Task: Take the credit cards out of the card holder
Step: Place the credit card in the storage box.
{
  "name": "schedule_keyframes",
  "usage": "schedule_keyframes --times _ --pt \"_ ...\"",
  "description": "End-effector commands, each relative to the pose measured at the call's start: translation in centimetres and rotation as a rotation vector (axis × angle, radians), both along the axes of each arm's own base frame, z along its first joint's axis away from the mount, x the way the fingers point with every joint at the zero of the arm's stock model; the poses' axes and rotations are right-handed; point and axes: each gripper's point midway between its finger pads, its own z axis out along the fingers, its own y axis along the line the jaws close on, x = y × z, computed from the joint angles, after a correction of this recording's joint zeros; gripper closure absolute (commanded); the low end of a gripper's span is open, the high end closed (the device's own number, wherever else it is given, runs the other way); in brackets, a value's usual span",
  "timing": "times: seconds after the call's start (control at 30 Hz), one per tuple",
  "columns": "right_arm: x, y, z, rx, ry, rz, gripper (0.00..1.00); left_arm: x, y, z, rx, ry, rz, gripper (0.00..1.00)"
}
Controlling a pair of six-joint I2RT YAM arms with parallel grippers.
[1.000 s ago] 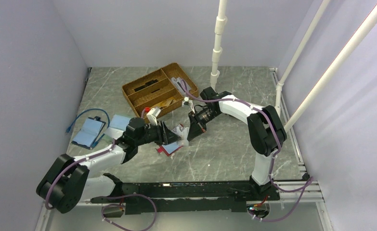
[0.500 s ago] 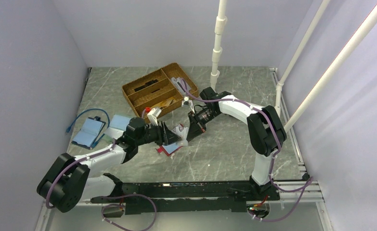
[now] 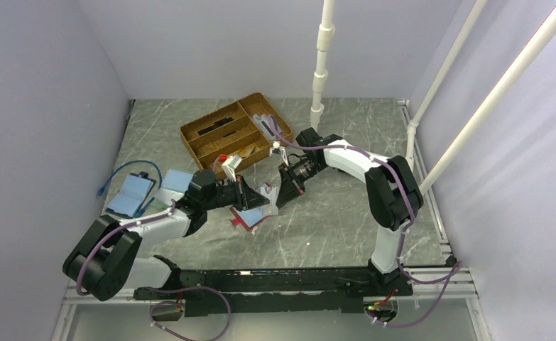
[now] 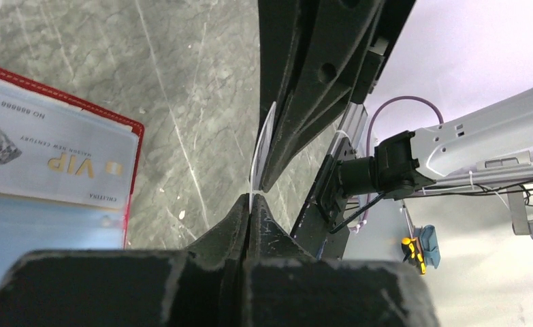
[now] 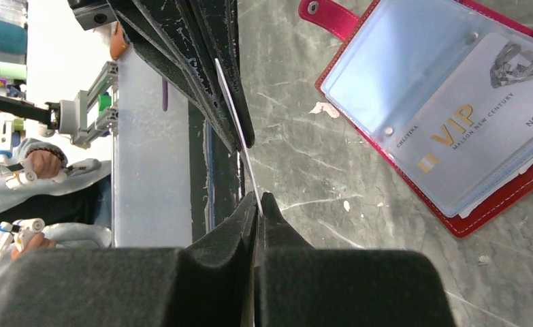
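A pale credit card (image 3: 265, 192) hangs edge-on above the table between my two grippers. My left gripper (image 3: 253, 197) is shut on its near end, and the card's thin edge (image 4: 262, 143) rises from my closed left gripper (image 4: 250, 197). My right gripper (image 3: 275, 196) is shut on the other end; the card (image 5: 239, 139) runs up from my right gripper (image 5: 259, 199). The red card holder (image 3: 248, 220) lies open below on the table. A silver VIP card (image 5: 485, 102) sits in its clear pocket, also seen in the left wrist view (image 4: 52, 153) inside the holder's red rim (image 4: 137, 160).
A wooden divided tray (image 3: 236, 131) stands behind the grippers with dark items in it. A light-blue booklet case (image 3: 131, 195) and a blue cable (image 3: 118, 174) lie at the left. A white pole (image 3: 321, 71) rises at the back centre.
My left gripper has closed on the card that my right gripper holds. The left arm's elbow has shifted slightly; the right arm has stayed put.
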Motion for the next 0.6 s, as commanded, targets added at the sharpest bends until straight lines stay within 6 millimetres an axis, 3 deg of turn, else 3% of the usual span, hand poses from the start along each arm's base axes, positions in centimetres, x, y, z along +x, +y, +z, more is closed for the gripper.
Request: schedule_keyframes --times 0.0,0.13,0.27,0.43,0.57 --pt "0.8 0.8 2.4 0.075 -0.1 0.017 1.0 0.7 -0.4 2.3 -0.047 -0.085 -0.007 1.0" --pt "2.6 -0.1 2.1 -0.028 -0.225 -0.028 0.62 2.3 1.3 1.6 0.046 -0.063 0.106 1.0" --pt "5.1 -2.0 4.2 -0.079 -0.422 -0.147 0.42 5.7 3.8 1.6 0.144 -0.009 0.238 1.0" --pt "6.3 -3.6 6.3 -0.082 -0.547 -0.22 0.37 11.8 5.4 2.7 0.137 0.071 0.321 1.0" --pt "6.7 -4.5 7.5 -0.066 -0.599 -0.26 0.37 17.2 5.0 3.3 0.113 0.108 0.362 1.0"
